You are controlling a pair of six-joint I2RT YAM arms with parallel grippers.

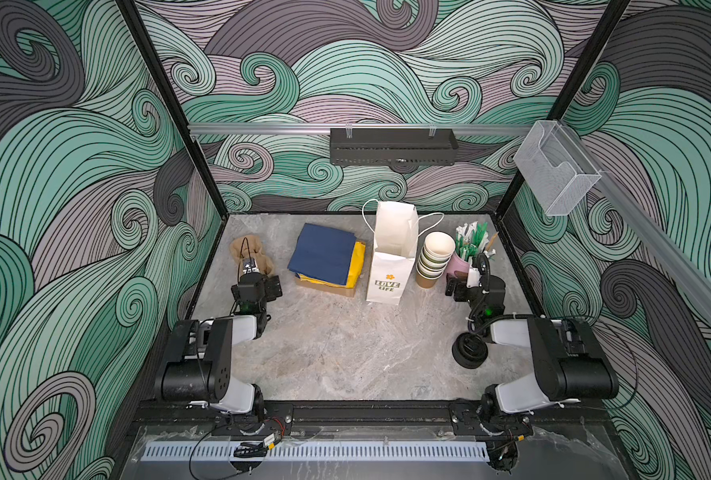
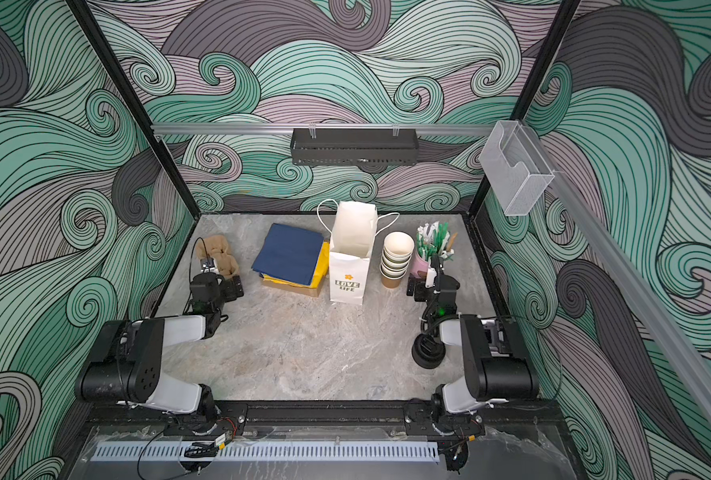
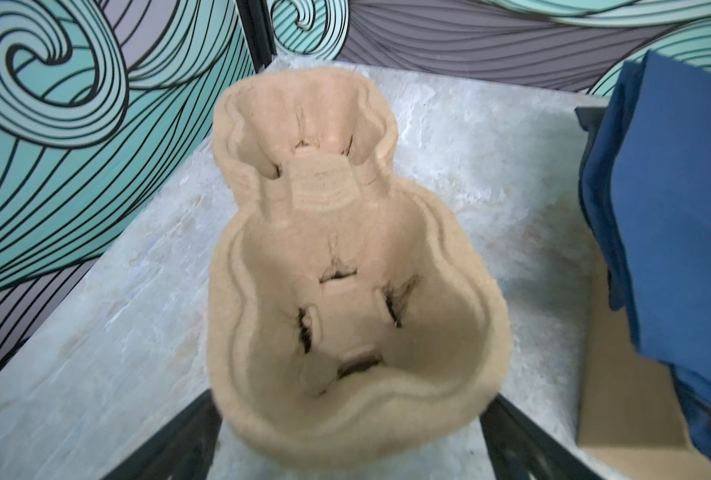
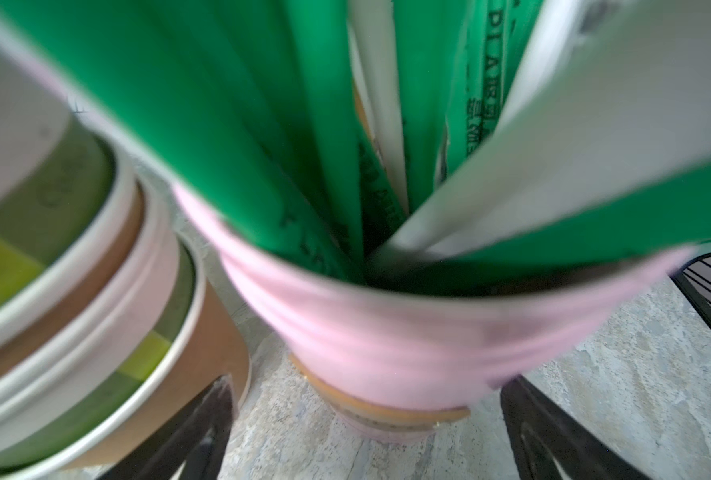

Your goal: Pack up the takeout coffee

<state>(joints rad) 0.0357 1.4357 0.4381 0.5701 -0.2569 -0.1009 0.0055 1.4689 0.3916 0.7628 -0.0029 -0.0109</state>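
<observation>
The desk (image 1: 345, 353) looks like matt, marbled stone. The cup carrier (image 3: 345, 270) is rough moulded pulp, fuzzy at its rim. The bag (image 1: 389, 266) is smooth matt white paper. The stacked lids (image 1: 469, 353) are black plastic, and the wall holder (image 1: 553, 170) is silver-grey metal mesh.

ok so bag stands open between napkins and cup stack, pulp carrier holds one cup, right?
No: the pulp carrier is empty, both wells bare in the left wrist view. The bag does stand open between napkins and cup stack.

Black-and-white arms (image 1: 204, 361), black cables (image 1: 488, 272)
</observation>
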